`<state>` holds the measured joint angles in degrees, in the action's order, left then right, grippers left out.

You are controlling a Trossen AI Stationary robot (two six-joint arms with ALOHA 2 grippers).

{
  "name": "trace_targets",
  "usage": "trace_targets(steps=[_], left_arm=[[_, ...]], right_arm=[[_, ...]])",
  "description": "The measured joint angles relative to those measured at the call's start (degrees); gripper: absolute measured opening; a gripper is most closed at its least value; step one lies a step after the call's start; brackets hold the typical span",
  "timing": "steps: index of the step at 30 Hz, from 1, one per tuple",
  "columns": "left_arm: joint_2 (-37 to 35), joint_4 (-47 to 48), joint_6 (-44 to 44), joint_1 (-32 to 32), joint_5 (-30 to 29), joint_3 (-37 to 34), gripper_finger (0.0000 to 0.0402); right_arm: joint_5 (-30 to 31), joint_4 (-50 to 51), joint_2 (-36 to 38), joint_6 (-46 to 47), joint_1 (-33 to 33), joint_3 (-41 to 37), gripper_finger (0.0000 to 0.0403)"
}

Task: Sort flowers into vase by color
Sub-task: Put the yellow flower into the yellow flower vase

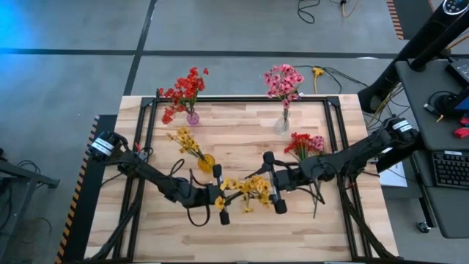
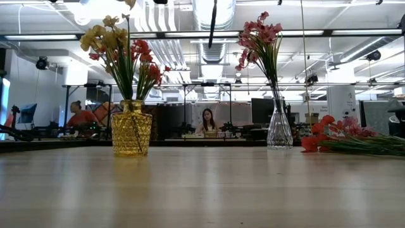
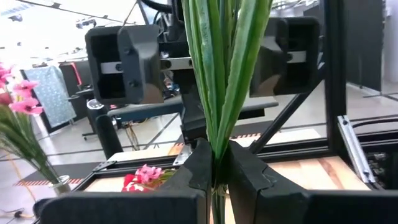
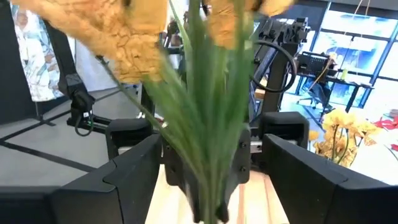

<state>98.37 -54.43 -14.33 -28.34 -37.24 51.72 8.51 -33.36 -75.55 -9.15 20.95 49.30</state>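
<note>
One yellow sprig (image 1: 245, 189), stem end hidden, clenched in left tool (image 1: 220, 195); right tool (image 1: 273, 183) released.

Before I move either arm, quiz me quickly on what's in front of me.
1. True or false: the left hand is shut on the yellow sprig.
2. Which vase holds the pink flowers? A yellow, B clear, C purple.
3. Fill in: the right hand, facing the left hand across the sprig, is ___.

Key: 1 true. 2 B, the clear vase. 3 open.
</note>
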Motion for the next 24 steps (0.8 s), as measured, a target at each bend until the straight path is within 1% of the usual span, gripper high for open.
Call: trace_targets(steps=[4, 10, 13, 17, 24], left_arm=[[0.0, 0.15, 0.39, 0.27, -2.15, 0.0, 0.0012], [0.01, 0.24, 0.43, 0.35, -2.28, 0.0, 0.0013], [0.0, 0.42, 0.78, 0.33, -2.27, 0.0, 0.0022], [0.01, 0.46, 1.32, 0.33, -2.85, 0.0, 0.0043], [0.02, 0.46, 1.32, 0.3, -4.67, 0.0, 0.0071]], right_arm=[[-1.01, -0.05, -1.03, -0.05, -0.26, 0.72, 0.0253], [-1.05, 0.15, -3.22, -0.87, -0.57, 2.32, 0.0226], [-1.03, 0.18, -3.45, -1.07, -0.66, 2.64, 0.0207], [-1.01, 0.07, -3.1, -0.78, -0.66, 2.71, 0.0173], [-0.96, 0.04, -2.99, -0.74, -0.74, 2.71, 0.0096]])
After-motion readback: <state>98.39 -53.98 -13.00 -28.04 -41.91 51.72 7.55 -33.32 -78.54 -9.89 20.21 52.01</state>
